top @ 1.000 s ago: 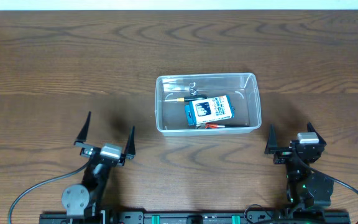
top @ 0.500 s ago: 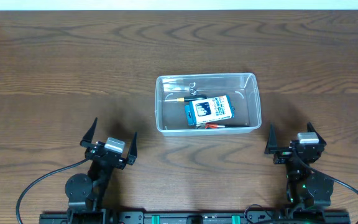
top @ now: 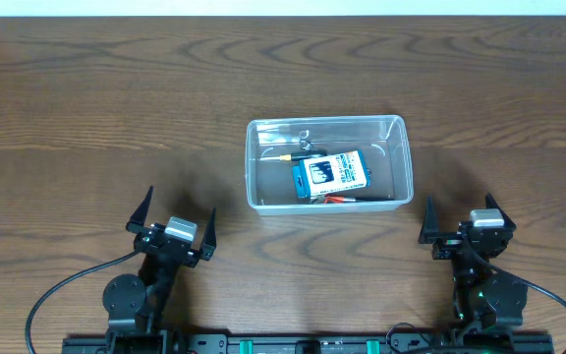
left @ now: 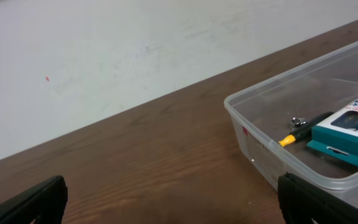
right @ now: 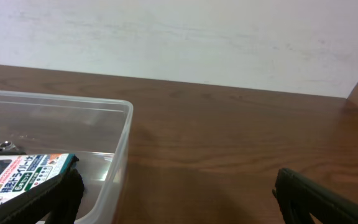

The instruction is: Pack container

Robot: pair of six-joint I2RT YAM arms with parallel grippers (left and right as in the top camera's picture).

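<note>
The container (top: 254, 167) is a clear plastic tub at the table's middle. Inside lie a blue-and-white box (top: 330, 174), a yellow-tipped tool (top: 285, 156), a small metal piece (top: 306, 143) and a red-handled tool (top: 347, 199). My left gripper (top: 182, 200) stands open near the front edge, left of the tub, with nothing between its fingers. In the left wrist view the tub's corner (left: 260, 146) sits at right beside the open gripper (left: 176, 205). My right gripper (top: 459, 202) is open and empty, front right of the tub. Its wrist view shows the tub's rim (right: 126, 124) left of the gripper (right: 179, 199).
The dark wood table (top: 86, 108) stretches wide on both sides of the tub and behind it. A pale wall (left: 104, 56) rises beyond the far edge. Both arm bases and their cables (top: 57, 295) sit at the front edge.
The left gripper shifted slightly right and back toward the front edge, then stopped. The right arm and the tub's contents have not moved.
</note>
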